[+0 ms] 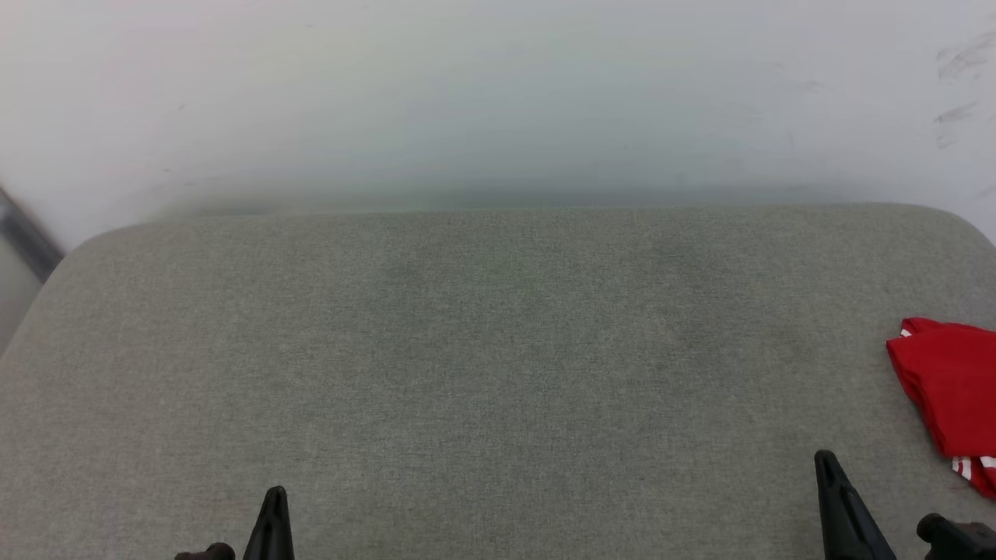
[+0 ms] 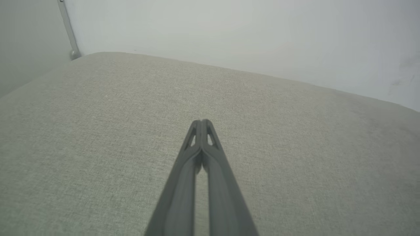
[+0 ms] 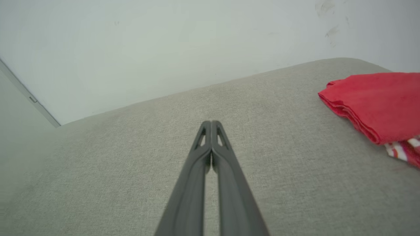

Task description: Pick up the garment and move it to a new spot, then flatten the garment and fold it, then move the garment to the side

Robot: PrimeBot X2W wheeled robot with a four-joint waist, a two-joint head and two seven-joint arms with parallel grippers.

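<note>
The garment [image 1: 951,393] is a red bundle with red-and-white striped trim, lying folded at the far right edge of the grey fabric surface [image 1: 498,350]; the right wrist view has the garment [image 3: 377,101] at its right side. My left gripper [image 1: 274,498] sits at the bottom left, shut and empty, its fingertips pressed together in the left wrist view [image 2: 202,122]. Low on the right, my right gripper [image 1: 825,463] is also shut on nothing, fingertips touching [image 3: 211,123], a short way left of the garment and apart from it.
A pale wall [image 1: 498,101] rises right behind the surface's rounded back edge. A grey rail [image 1: 27,233] runs down the wall at the far left. The wide padded surface stretches between the two grippers and the wall.
</note>
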